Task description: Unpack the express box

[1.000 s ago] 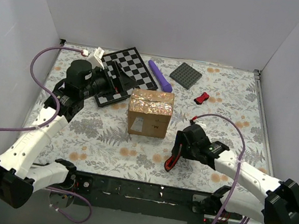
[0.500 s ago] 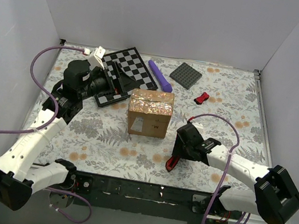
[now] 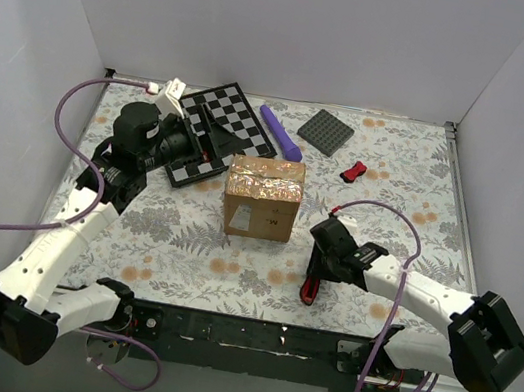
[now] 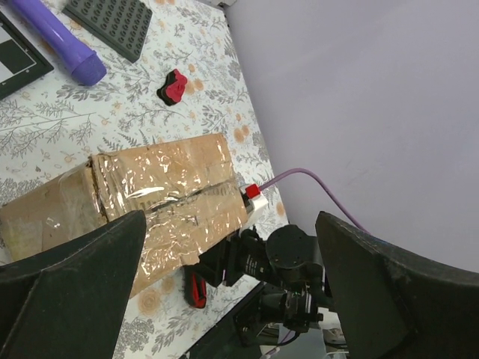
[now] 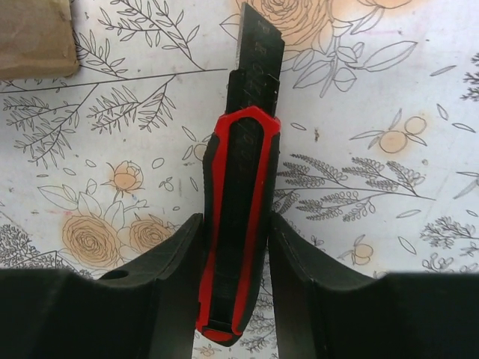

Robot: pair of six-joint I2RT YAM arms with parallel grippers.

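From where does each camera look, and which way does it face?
Top external: above, behind the bases, looking down on table, express box, left arm, right arm.
Left wrist: on the left arm, facing across the express box toward the right arm; open left gripper frames it.
Right wrist: down on the utility knife inside the right gripper.
Top external and left wrist share express box and utility knife.

The left arm (image 3: pixel 59 252) and right arm (image 3: pixel 431 305) have white link shells with black joints and wrists. A purple cable (image 3: pixel 60 112) loops along each; the right pincer (image 5: pixel 233 224) has smooth black fingers (image 5: pixel 171 284).
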